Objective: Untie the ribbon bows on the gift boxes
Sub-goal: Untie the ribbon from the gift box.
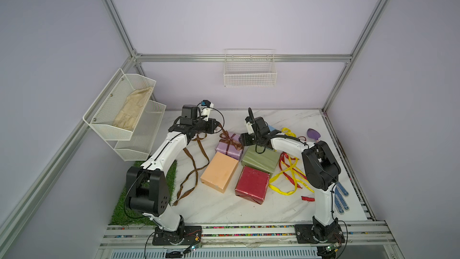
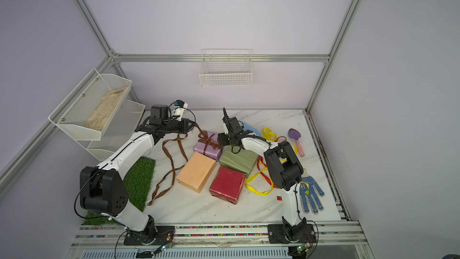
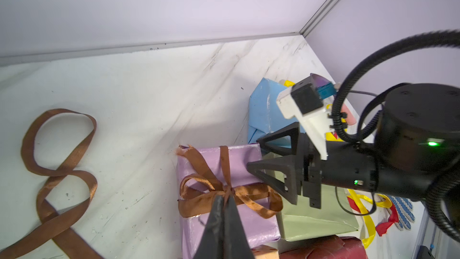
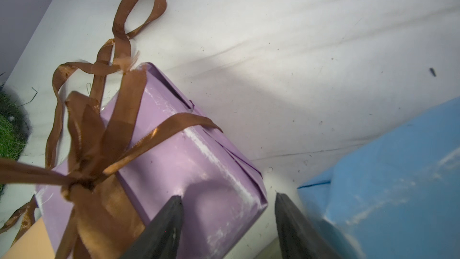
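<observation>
Your left arm rises from its base on the front rail, bends at the elbow and stretches its forearm toward the back wall, with the wrist level. The left gripper (image 3: 224, 199) is clenched on a tail of the brown bow (image 3: 249, 191), well above the knot. The bow is tied on top of the lilac box (image 1: 227, 149), which sits at the back of the cluster, just beside the olive green box (image 1: 261, 159).

Your right arm folds high at the elbow, and its forearm reaches leftward over the olive green box. The right gripper (image 4: 228, 195) is released and holds nothing. One finger hangs over the lilac box's corner, the other over the gap before the light blue box (image 4: 385, 183).

A loose brown ribbon (image 1: 196, 168) lies on the table left of the boxes.
</observation>
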Controlling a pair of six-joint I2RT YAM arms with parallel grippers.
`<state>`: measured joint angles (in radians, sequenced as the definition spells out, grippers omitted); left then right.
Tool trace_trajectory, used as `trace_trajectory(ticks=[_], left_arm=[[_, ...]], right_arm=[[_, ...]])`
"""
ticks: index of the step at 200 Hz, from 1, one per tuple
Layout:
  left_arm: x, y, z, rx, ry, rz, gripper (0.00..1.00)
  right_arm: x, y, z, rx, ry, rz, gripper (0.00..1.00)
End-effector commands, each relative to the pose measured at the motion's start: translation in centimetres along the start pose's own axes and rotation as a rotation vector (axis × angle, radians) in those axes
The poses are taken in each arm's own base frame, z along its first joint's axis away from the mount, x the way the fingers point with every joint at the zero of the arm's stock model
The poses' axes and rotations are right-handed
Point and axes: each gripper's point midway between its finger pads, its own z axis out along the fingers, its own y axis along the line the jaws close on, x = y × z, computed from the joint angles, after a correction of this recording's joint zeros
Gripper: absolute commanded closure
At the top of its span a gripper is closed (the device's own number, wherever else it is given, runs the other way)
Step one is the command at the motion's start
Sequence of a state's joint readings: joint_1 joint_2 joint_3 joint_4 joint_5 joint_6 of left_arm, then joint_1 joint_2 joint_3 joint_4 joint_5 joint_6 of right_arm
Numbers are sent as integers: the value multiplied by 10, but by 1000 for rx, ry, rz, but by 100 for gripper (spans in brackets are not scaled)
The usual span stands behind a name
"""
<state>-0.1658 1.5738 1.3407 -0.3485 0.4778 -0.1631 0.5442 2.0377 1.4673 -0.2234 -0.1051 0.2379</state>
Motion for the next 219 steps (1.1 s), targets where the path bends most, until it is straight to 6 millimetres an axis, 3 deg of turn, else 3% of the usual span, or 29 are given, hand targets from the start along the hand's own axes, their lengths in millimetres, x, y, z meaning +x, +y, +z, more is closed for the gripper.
trace_trajectory(ticks=[1, 20, 29, 59, 116, 141, 183, 219], left_arm=[[-30, -19, -33, 2, -114, 38, 100], [-43, -27, -51, -7, -168, 48, 100], [-56, -38, -73, -9, -224, 66, 100], [-69, -43, -107, -68, -314, 54, 100], [-76, -52, -147, -122, -409, 69, 100], [-70, -46, -146, -147, -400, 68, 100], [-40, -26, -115, -161, -318, 20, 100], [-12, 15, -94, -303, -258, -52, 100]], right_arm=[[67, -19, 17, 67, 201, -16, 38], [68, -19, 17, 66, 205, -16, 38], [68, -19, 16, 65, 204, -16, 38], [69, -19, 16, 65, 206, -19, 38], [72, -19, 17, 63, 216, -19, 38], [69, -18, 14, 62, 207, -20, 38], [44, -12, -5, 63, 146, -48, 38], [28, -6, -24, 57, 112, -65, 38]])
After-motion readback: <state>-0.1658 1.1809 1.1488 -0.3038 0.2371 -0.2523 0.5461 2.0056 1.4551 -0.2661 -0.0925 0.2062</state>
